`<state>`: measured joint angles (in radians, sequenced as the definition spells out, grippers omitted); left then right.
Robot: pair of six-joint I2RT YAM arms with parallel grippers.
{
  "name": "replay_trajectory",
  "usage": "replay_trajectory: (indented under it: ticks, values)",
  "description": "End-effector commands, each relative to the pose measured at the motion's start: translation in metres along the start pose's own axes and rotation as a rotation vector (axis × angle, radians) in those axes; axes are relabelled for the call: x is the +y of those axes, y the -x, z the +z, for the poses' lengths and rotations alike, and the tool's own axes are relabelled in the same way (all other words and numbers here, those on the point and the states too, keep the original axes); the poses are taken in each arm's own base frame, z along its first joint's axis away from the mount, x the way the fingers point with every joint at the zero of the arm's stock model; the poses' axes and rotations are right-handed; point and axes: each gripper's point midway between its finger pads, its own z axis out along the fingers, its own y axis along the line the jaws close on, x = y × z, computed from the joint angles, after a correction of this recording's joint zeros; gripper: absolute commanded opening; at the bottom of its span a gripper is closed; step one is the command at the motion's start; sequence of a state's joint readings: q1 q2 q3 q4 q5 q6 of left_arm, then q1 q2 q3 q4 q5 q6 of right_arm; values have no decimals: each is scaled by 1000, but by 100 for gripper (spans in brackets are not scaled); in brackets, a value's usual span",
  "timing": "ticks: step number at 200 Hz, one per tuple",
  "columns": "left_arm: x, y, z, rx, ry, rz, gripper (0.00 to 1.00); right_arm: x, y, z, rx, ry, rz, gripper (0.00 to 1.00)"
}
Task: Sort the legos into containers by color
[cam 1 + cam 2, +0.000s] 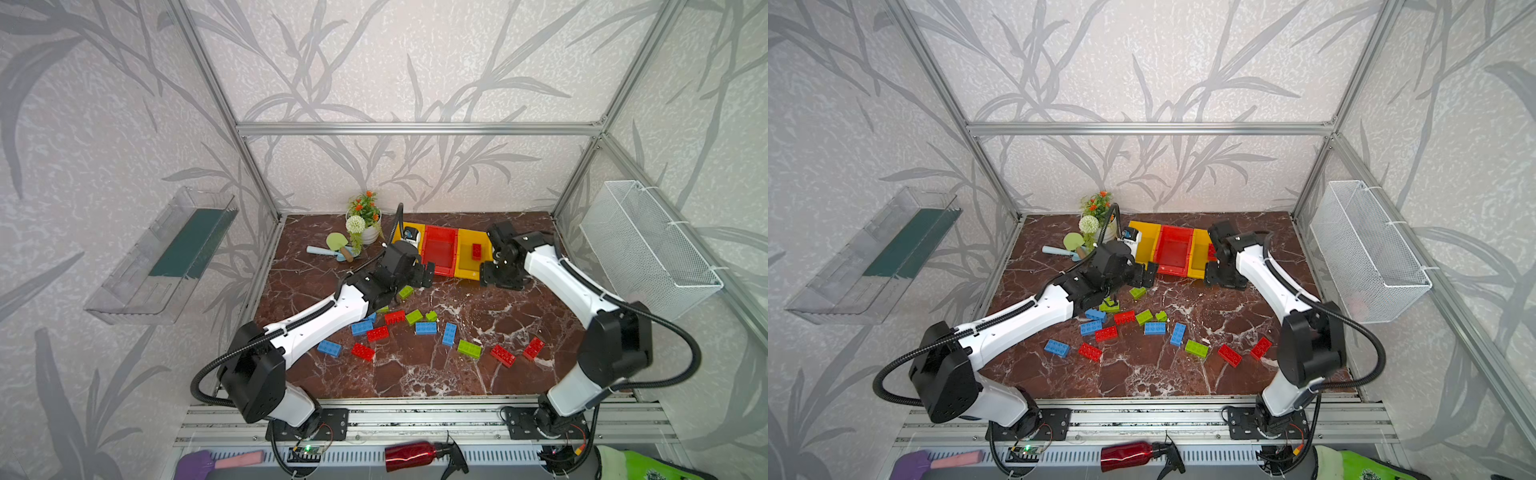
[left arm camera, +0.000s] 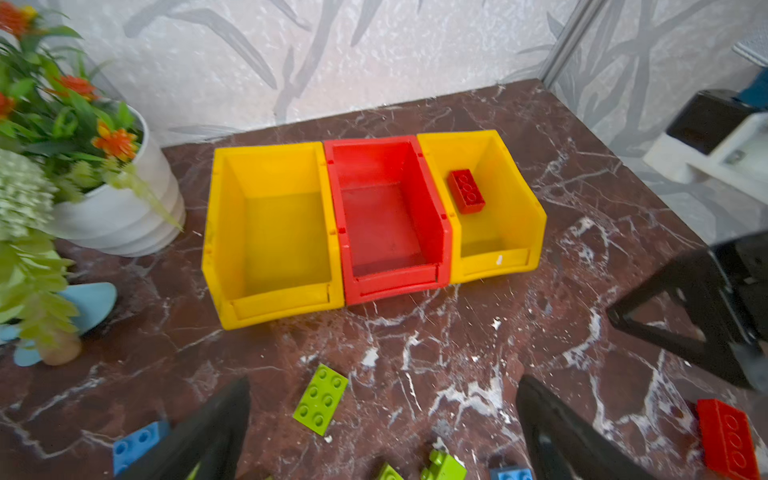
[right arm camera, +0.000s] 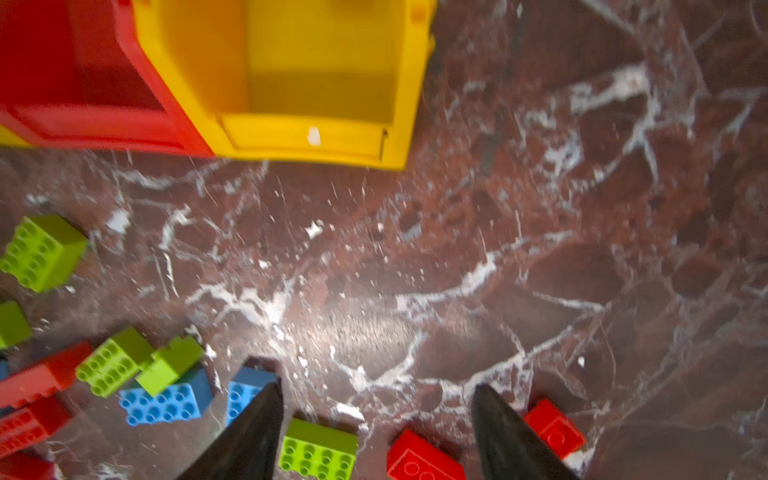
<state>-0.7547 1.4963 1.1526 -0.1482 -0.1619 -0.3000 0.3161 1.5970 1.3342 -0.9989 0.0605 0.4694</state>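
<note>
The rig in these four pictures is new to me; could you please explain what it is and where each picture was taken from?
Two robot arms work at a marble table. Both top views look down from one overhead stereo camera; the other two come from wrist cameras. The left gripper and right gripper are open and empty. Red, blue and green legos lie scattered on the table. Behind them stand three joined bins, yellow, red, yellow; one red lego lies in the yellow bin by the right gripper.
</note>
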Motion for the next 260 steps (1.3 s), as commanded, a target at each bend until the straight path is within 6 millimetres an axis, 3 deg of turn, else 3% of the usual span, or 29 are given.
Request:
replay_trajectory:
  ticks: [1,22,29,45,84,114,174,260]
  values:
    - [-19,-3,-8,-20,-32,-36,99,-18,-54,2,51,-12,95,83]
    - [-39,-14,-13,-8,-57,-20,99,-29,-98,-1,63,-32,149,92]
    - [-44,-19,-14,-2,-62,-17,99,-32,-111,-1,67,-37,165,100]
    - [-55,-27,-19,12,-75,-21,99,-39,-137,3,80,-20,219,100]
    - [-71,-44,-34,45,-89,3,99,-53,-168,13,87,-3,303,100]
    - [-72,-48,-48,47,-85,11,99,-56,-174,22,97,-12,321,99]
    - [-54,-53,-68,35,-51,4,99,-49,-180,46,119,7,422,95]
    - [-39,-51,-71,21,19,35,99,-43,-172,61,96,14,524,93]
